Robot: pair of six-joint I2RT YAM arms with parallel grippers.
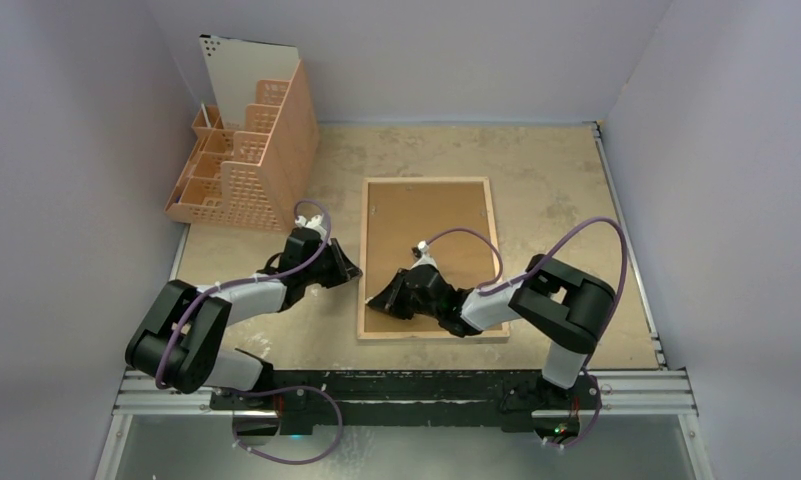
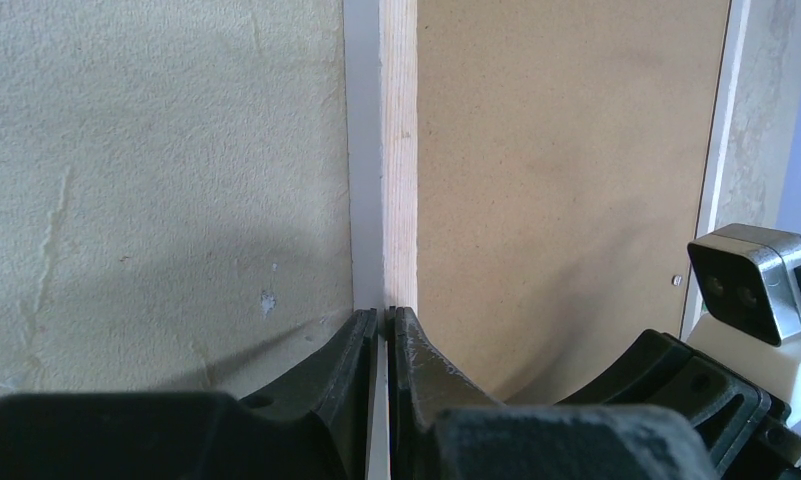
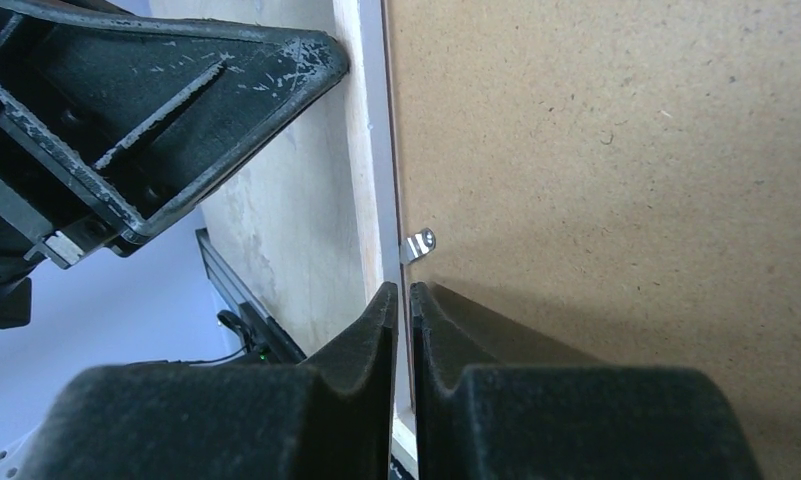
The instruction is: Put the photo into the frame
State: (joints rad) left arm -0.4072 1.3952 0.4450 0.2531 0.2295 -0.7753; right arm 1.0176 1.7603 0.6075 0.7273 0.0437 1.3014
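Lying face down on the tan speckled table [image 1: 556, 200], the big thin picture frame [image 1: 428, 181] with a light wood rim shows no photo
A flat brown hardboard backing sheet [image 1: 426, 215] fills it, so the photo may be hidden under it or not in yet; I cannot tell. The black left gripper [image 2: 384, 312] at the frame's left rim and the black right gripper [image 3: 404, 290] over the sheet both have fingers almost together, pinching nothing I can make out. A small silver metal tab [image 3: 419, 243] sits just by the right one
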